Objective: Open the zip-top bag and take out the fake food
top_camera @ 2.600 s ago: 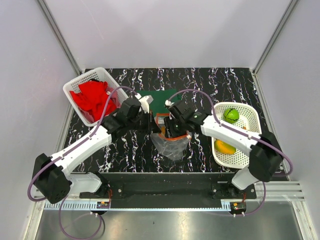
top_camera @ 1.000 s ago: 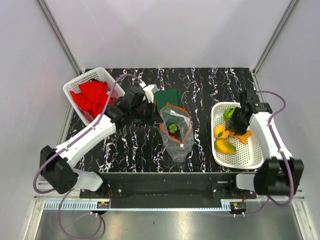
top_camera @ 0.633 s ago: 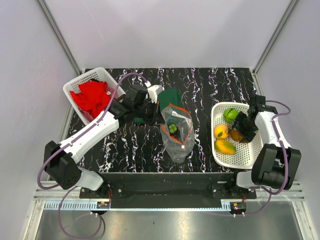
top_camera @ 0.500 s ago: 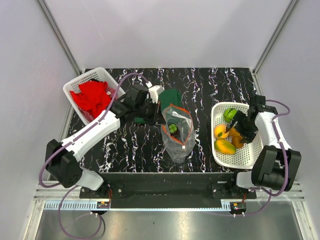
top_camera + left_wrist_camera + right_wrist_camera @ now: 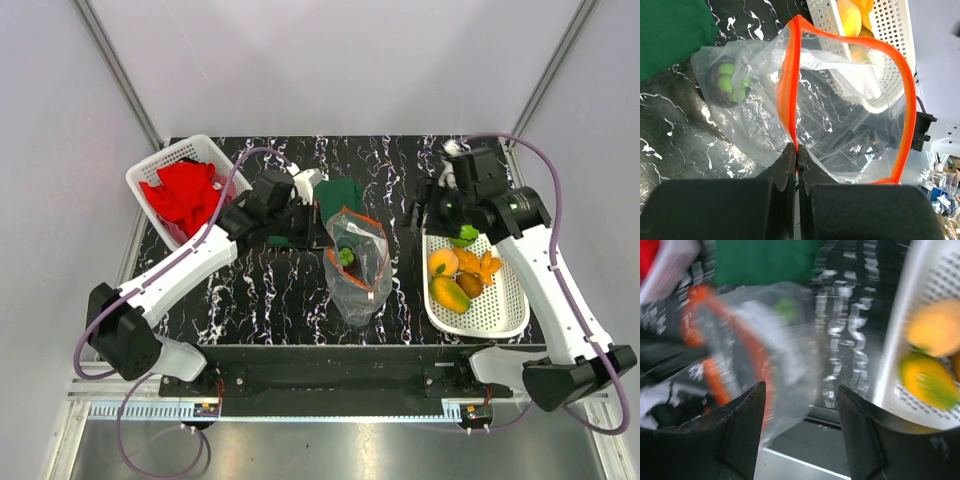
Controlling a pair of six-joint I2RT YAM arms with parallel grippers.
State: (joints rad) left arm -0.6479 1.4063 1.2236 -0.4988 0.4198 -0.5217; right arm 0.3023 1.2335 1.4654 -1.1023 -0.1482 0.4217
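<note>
The clear zip-top bag (image 5: pixel 360 270) lies mid-table with its orange-red strip spread into an open loop (image 5: pixel 796 65). My left gripper (image 5: pixel 318 232) is shut on the strip's left side (image 5: pixel 797 150). A dark purple-brown round fruit with a green top (image 5: pixel 346 257) sits inside the bag (image 5: pixel 726 85). My right gripper (image 5: pixel 425 215) is open and empty, above the table between the bag and the white basket (image 5: pixel 515 300); its view is blurred (image 5: pixel 802 405). The basket holds green (image 5: pixel 463 236), peach-orange (image 5: pixel 442 262), carrot-like (image 5: pixel 482 265) and yellow-orange (image 5: pixel 450 293) fruits.
A flat dark green cloth (image 5: pixel 340 195) lies just behind the bag. A white basket (image 5: pixel 150 170) with a red cloth (image 5: pixel 185 195) stands at the back left. White walls close in the table on three sides.
My right arm has risen out of the right basket and swung left toward the bag, empty; the carrot-like piece now lies in the basket. My left gripper keeps hold of the strip.
</note>
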